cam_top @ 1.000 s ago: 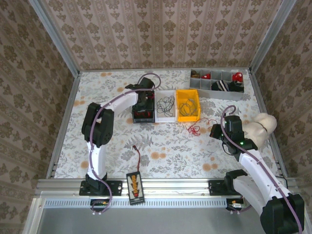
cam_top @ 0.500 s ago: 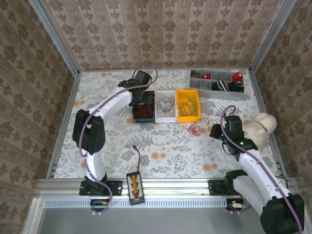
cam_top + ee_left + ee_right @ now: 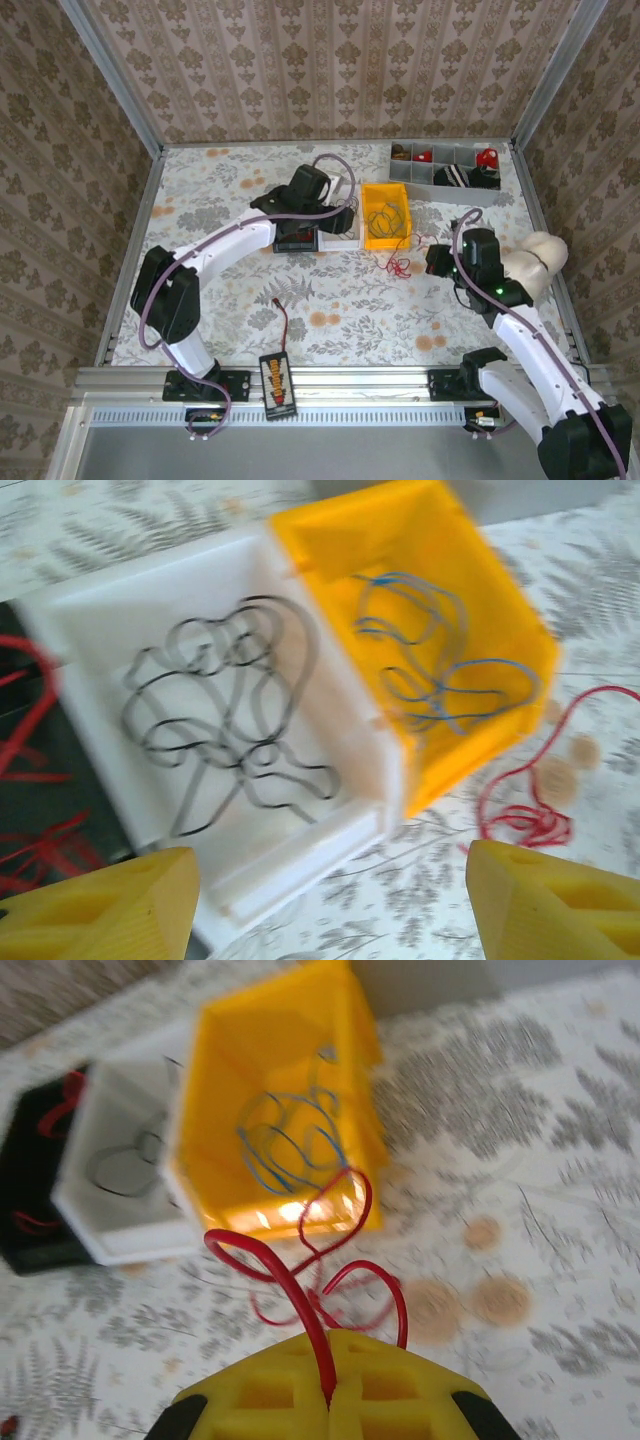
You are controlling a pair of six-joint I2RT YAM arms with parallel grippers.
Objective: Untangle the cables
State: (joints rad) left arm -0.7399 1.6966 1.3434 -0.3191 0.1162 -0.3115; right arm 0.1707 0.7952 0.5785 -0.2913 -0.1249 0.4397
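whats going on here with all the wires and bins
It looks like tangled wires are being pulled apart and sorted into bins by colour. The right gripper is shut on a red wire, whose loops trail beside the yellow bin. The left gripper hangs open over the white bin, holding nothing. Black wires lie in the white bin, blue wires in the yellow bin, and red wires in the black bin.

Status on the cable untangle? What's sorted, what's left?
Done: black wires in the white bin, blue wires in the yellow bin, red wires in the black bin. In hand: right gripper shut on a red wire trailing on the table; left gripper open over the white bin. Left: bin that wire.
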